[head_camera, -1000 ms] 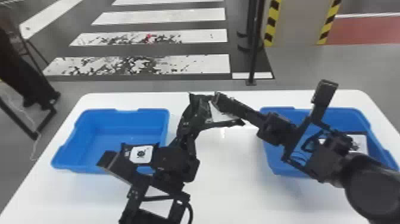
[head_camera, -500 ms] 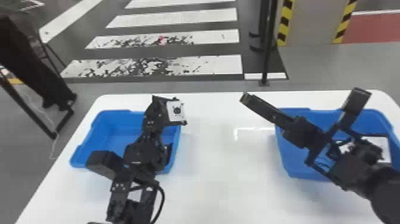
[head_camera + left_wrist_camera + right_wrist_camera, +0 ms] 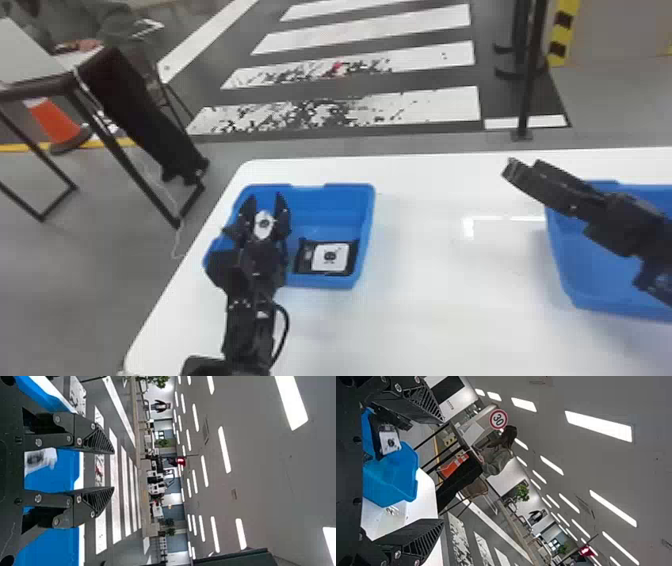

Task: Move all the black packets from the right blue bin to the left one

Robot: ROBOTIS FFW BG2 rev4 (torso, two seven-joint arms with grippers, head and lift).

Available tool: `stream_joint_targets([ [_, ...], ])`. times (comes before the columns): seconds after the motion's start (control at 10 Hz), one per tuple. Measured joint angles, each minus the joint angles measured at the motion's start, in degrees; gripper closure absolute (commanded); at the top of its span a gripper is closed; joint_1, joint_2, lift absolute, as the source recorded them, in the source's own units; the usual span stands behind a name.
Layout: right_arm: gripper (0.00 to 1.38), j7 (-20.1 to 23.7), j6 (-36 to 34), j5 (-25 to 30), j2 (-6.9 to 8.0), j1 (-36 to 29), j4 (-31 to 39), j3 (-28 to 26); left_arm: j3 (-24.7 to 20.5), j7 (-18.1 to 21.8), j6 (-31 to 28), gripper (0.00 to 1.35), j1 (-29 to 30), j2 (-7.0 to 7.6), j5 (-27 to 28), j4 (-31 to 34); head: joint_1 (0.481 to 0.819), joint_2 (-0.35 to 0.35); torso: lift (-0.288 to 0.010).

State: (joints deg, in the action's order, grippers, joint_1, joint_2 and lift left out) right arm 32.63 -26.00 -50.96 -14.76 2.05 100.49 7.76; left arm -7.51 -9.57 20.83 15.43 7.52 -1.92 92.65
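The left gripper (image 3: 265, 198) is hovering over the left blue bin (image 3: 325, 207) with fingers spread, presumably freeing the black packet (image 3: 264, 225) showing between them near another packet (image 3: 330, 256), while the open right gripper (image 3: 443, 470) is leaving it room beside the right blue bin (image 3: 575, 272)

This looks like a large indoor test hall or robotics lab, laid out partly like a street. Beyond the white desk (image 3: 425, 320), broad white crosswalk stripes (image 3: 430, 105) cross the dark floor. Past the desk's far left corner stand an orange traffic cone (image 3: 55, 122) and a second table (image 3: 30, 55); behind the desk, toward the right, rise a black post (image 3: 531, 75) and yellow-and-black hazard markings (image 3: 564, 30). Farther from the desk, the wrist views show a round red-rimmed road sign (image 3: 498, 418), potted greenery (image 3: 522, 493) and a wide grey ceiling (image 3: 261, 475) with rows of strip lights (image 3: 224, 449).
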Motion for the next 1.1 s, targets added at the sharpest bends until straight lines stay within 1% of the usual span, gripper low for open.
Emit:
stream_joint_targets([
  [0.1, 0.15, -0.5, -2.0, 1.9, 0.16, -0.6, 1.1, -1.6, 1.9, 1.2, 2.7, 0.20, 0.7, 0.04, -4.6, 0.3, 0.695, 0.316, -0.168],
  [0.2, 0.15, -2.1, -5.4, 7.6, 0.50, -1.6, 4.1, -4.2, 4.1, 2.4, 4.4, 0.23, 1.7, 0.11, -9.1, 2.4, 0.695, 0.282, -0.168],
  [0.3, 0.15, -6.6, -10.7, 16.2, 0.86, -4.0, 10.9, -7.4, 6.3, 3.1, 4.6, 0.23, 3.4, 0.23, -12.7, 6.3, 0.695, 0.225, -0.168],
  [0.4, 0.15, -12.5, -15.6, 24.6, 1.42, -7.7, 19.3, -10.3, 8.2, 3.9, 3.1, 0.23, 5.3, 0.50, -15.9, 10.8, 0.695, 0.156, -0.168],
  [0.5, 0.16, -18.0, -18.6, 28.8, 2.04, -11.3, 24.7, -12.3, 9.0, 4.6, 1.2, 0.23, 6.7, 0.68, -17.5, 14.3, 0.695, 0.122, -0.168],
  [0.6, 0.17, -22.5, -20.3, 30.8, 2.54, -14.1, 27.4, -14.0, 9.0, 5.5, -0.7, 0.23, 7.4, 0.74, -17.9, 16.6, 0.695, 0.073, -0.168],
  [0.7, 0.17, -25.2, -22.1, 32.8, 2.91, -16.1, 28.9, -15.7, 8.6, 6.0, -2.3, 0.23, 8.1, 0.74, -18.0, 18.2, 0.695, 0.030, -0.168],
  [0.8, 0.18, -26.2, -24.2, 34.2, 3.09, -16.7, 28.8, -17.2, 8.4, 6.4, -3.1, 0.23, 8.6, 0.69, -18.4, 19.1, 0.695, 0.012, -0.168],
  [1.0, 0.20, -26.9, -29.9, 36.5, 3.15, -14.8, 26.3, -18.8, 8.7, 7.3, -4.9, 0.23, 8.9, 0.65, -18.9, 19.7, 0.695, -0.042, -0.168],
  [1.1, 0.20, -28.7, -31.9, 37.4, 3.20, -14.0, 25.6, -18.9, 9.0, 7.5, -5.4, 0.23, 8.9, 0.64, -18.9, 19.8, 0.695, -0.067, -0.168],
])
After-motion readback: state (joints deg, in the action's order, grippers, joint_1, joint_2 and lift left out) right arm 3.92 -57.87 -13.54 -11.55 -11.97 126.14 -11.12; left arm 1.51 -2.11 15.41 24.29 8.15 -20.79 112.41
